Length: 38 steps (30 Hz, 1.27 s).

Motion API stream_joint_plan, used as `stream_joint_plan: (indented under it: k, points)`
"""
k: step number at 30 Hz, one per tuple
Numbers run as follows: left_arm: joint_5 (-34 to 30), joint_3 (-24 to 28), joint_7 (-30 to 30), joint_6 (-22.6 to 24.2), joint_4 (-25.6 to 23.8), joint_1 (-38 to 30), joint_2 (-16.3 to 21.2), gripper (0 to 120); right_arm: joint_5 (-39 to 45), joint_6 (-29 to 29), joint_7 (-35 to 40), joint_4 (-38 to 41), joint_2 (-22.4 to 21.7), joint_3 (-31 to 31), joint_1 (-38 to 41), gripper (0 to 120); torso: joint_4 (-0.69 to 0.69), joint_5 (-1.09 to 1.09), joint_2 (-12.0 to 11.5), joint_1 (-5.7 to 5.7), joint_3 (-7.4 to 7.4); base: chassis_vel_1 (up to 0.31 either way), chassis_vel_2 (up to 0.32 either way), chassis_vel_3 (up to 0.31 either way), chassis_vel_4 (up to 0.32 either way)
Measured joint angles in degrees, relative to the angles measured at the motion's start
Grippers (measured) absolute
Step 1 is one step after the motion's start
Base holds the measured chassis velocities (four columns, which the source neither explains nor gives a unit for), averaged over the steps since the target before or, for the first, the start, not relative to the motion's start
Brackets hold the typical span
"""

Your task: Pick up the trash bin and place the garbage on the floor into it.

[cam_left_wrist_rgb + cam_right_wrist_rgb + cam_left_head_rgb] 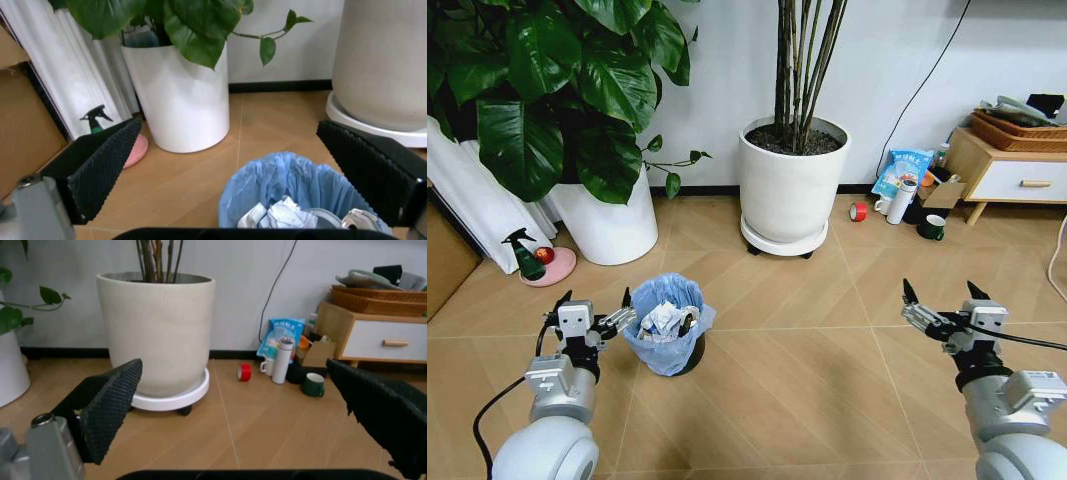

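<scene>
The trash bin (pixel 667 340) stands on the wooden floor, small, dark and lined with a crinkly light-blue bag. Garbage (pixel 664 320) lies inside it: crumpled white paper and other pale pieces. My left gripper (pixel 595 300) hovers open just left of the bin's rim, apart from it. The left wrist view looks down between the gripper's black pads (pixel 100 165) at the trash bin (pixel 293 190) and the white garbage (pixel 287 215) in it. My right gripper (pixel 939 290) hangs open over bare floor well to the right, holding nothing; its pads (pixel 110 405) frame the far planter.
Two big white planters (pixel 607 225) (pixel 792 190) stand behind the bin. A green spray bottle (pixel 525 258) and a red object sit on a pink saucer at left. A red tape roll (pixel 858 211), green mug (pixel 933 228) and wooden cabinet (pixel 1017 175) lie at back right.
</scene>
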Motion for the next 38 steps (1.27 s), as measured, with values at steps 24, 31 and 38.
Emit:
stream_joint_plan:
  k: [24, 31, 38]
  points:
    - [0.0, 0.14, -0.04, -0.05, 0.29, -0.22, 0.05, 100, -0.02, -0.13, 0.18, -0.12, -0.12, -0.11, 0.19, 100, 0.0, 0.0, 0.0, 0.01, 0.0, 0.0, 0.0, 0.0, 0.0]
    - [-0.03, 0.14, -0.04, -0.08, 0.33, -0.23, 0.05, 100, 0.0, -0.13, 0.18, -0.18, -0.13, -0.09, 0.22, 100, 0.0, 0.0, 0.0, 0.01, 0.0, 0.0, 0.0, 0.0, 0.0]
    - [-0.05, 0.15, -0.03, -0.11, 0.36, -0.22, 0.05, 100, 0.01, -0.13, 0.17, -0.21, -0.13, -0.09, 0.24, 100, 0.0, 0.0, 0.0, 0.01, 0.0, 0.0, 0.0, 0.0, 0.0]
